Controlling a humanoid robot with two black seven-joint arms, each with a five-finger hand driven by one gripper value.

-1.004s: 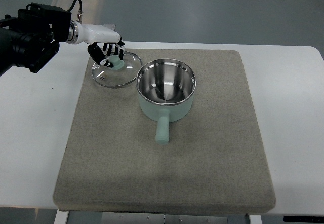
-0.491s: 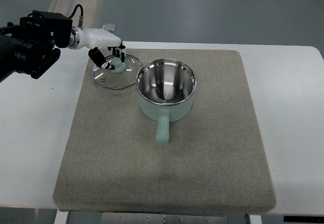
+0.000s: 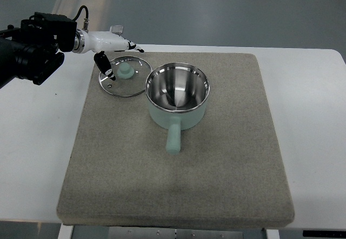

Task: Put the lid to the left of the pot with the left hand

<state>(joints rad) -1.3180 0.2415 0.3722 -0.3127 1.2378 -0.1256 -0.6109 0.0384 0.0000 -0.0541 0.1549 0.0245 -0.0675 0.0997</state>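
A glass lid (image 3: 124, 77) with a mint-green knob (image 3: 126, 70) lies flat on the grey mat (image 3: 178, 168), just left of the pot. The pot (image 3: 177, 94) is mint green with a steel inside and a handle pointing toward me. My left hand (image 3: 116, 52) hovers over the lid's far-left edge. Its fingers are spread open and hold nothing. The thumb (image 3: 104, 64) hangs down near the lid's left rim. The right arm is out of view.
The mat lies on a white table (image 3: 38, 141). My black left forearm (image 3: 32, 44) comes in at the upper left, over the table's far-left corner.
My left hand has let go of the lid's knob and opened its fingers. The lid now lies still on the mat.
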